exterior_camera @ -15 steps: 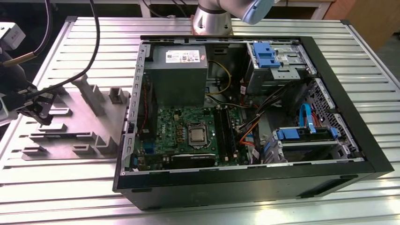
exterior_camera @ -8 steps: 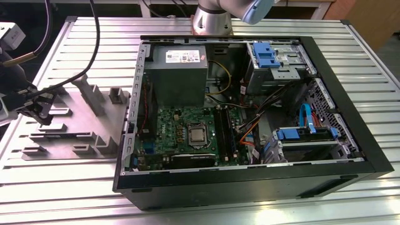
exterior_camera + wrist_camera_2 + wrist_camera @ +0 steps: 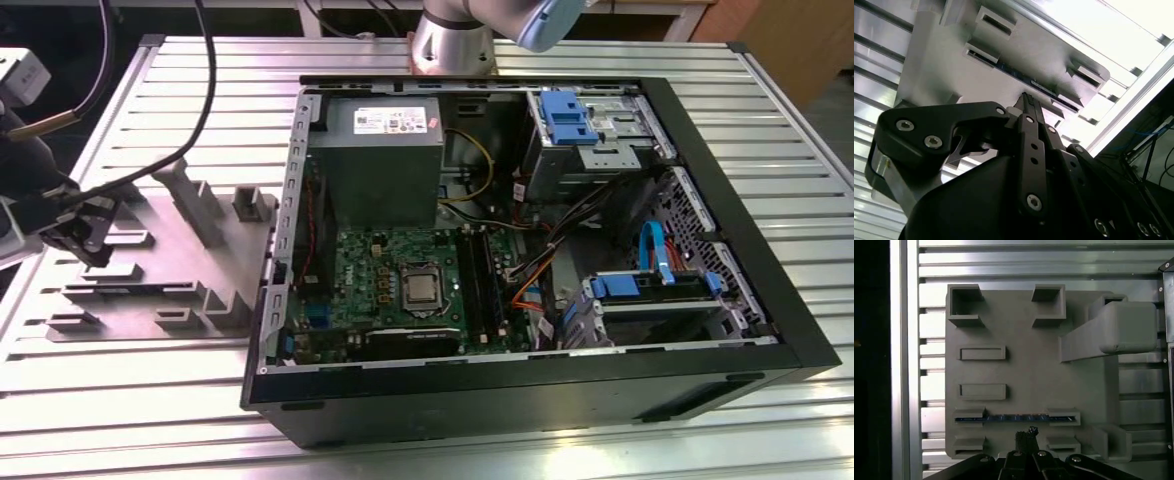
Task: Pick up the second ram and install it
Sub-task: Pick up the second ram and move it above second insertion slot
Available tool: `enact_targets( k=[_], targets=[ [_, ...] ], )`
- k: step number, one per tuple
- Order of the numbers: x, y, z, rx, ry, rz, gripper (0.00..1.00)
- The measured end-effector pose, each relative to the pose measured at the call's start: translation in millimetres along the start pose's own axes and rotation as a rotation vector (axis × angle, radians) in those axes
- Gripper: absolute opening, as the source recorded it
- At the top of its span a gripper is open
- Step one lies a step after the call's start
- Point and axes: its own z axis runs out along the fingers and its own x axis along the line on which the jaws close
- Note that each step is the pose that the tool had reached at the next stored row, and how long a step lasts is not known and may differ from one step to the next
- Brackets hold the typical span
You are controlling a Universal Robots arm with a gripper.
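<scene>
Over the grey fixture (image 3: 150,252) at the exterior view's left, the gripper (image 3: 1027,434) is hovering, jaws closed and empty, probably needing to open squarely astride the second ram (image 3: 1016,417) slotted there.

Arm (image 3: 454,40) extended, gripper (image 3: 1026,432) aimed down, fingers (image 3: 1029,117) pressed together.

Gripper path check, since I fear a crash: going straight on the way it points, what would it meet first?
Likely the second ram in the grey fixture, just ahead of the gripper; depth is unclear, so maybe the fixture itself.
</scene>
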Motion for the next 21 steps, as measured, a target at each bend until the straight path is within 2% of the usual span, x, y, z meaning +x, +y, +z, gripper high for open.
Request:
enact_targets(
  k=[5,12,21],
  targets=[
    [0.0,0.0,0.1,0.0001,0.0021,-0.050,0.10],
    [0.0,-0.1,0.2,0.0034,0.0059,-0.143,0.10],
    [0.1,0.0,1.0,0.0064,0.0123,-0.303,0.10]
  ],
)
